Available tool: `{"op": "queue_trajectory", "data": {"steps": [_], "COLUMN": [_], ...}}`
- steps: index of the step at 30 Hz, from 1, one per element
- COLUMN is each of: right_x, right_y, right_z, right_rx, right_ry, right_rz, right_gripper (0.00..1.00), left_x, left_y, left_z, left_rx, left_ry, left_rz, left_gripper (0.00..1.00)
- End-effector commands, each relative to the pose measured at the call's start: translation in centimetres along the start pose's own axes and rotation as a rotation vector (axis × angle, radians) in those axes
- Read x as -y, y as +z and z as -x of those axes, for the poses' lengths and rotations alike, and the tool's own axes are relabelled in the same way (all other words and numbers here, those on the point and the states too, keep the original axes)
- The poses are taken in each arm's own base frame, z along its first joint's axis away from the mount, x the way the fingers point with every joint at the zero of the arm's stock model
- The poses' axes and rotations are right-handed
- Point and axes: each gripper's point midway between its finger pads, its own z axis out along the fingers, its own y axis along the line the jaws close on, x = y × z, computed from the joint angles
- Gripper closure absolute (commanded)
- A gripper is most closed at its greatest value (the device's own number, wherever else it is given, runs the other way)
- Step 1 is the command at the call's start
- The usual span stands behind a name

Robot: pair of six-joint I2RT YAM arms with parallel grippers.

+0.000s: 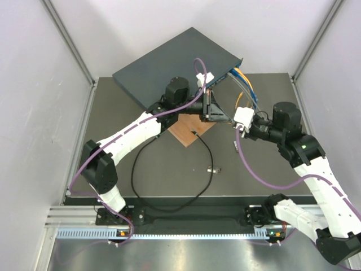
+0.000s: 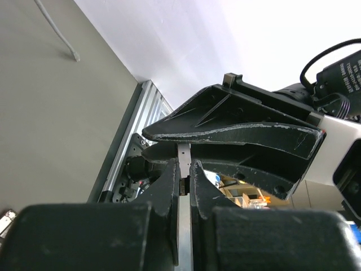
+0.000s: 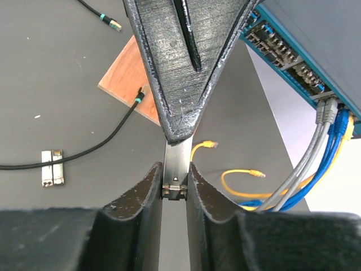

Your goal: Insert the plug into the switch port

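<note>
Metal strip point(image 3: 174, 169) – pinched between both grippers' near-shut black fingers point(image 3: 148, 186).

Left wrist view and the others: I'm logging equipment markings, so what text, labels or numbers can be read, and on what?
White print on the black cylindrical housing in the left wrist view: several lines, too small and blurred to read.
The switch, its ports and the small silver stick in the right wrist view: no legible marking.
Top view: nothing readable.

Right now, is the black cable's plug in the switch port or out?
Out: the plug lies on the brown board, apart from the switch.
</note>
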Motion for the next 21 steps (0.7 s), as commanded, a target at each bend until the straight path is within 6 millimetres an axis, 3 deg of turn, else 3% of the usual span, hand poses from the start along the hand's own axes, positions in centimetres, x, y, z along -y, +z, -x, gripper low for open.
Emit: {"op": "queue_trajectory", "data": {"steps": [1,4,7,9,10,11,14,15,17,21], "right_x": [0.2,0.4,0.3,0.3,0.2,0.3,0.4,0.4,0.3,-0.2], "right_y": [-0.4,-0.4,-0.4,-0.3,-0.3,-0.3,-0.3,-0.2,-0.1,-0.1], "right_z": [2.2,2.1,2.1,2.1,2.1,2.1,2.1,1.7,1.5,1.1], "right_rx": [0.089,0.081,0.08,0.083,0.084,0.086,0.079,0.066,0.058,0.053], "right_ry": [-0.056,-0.056,-0.062,-0.064,-0.061,-0.053,-0.007,0.012,0.062,0.162], "right_rz": [-0.018,-0.023,-0.018,-0.017,-0.018,-0.02,-0.029,-0.035,-0.042,-0.045], "right_gripper": [0.77,0.77,0.94,1.0,1.0,1.0,1.0,1.0,1.0,1.0], "left_x": [0.5,0.2,0.2,0.1,0.2,0.5,2.0,2.9,3.9,7.5], "left_y": [-0.2,-0.1,-0.1,-0.1,0.0,-0.1,-0.6,-1.1,-2.1,-6.1], "left_z": [0.1,0.3,0.3,0.2,0.3,0.5,1.8,3.0,4.6,10.4], "left_rx": [0.005,0.009,0.008,0.006,0.008,0.016,0.045,0.072,0.109,0.25], "left_ry": [0.014,0.008,0.007,0.005,0.011,0.029,0.09,0.138,0.206,0.361], "left_rz": [-0.025,-0.021,-0.022,-0.024,-0.028,-0.037,-0.059,-0.057,-0.058,-0.058], "left_gripper": [1.0,1.0,1.0,1.0,0.96,0.71,0.28,0.2,0.18,0.17]}}
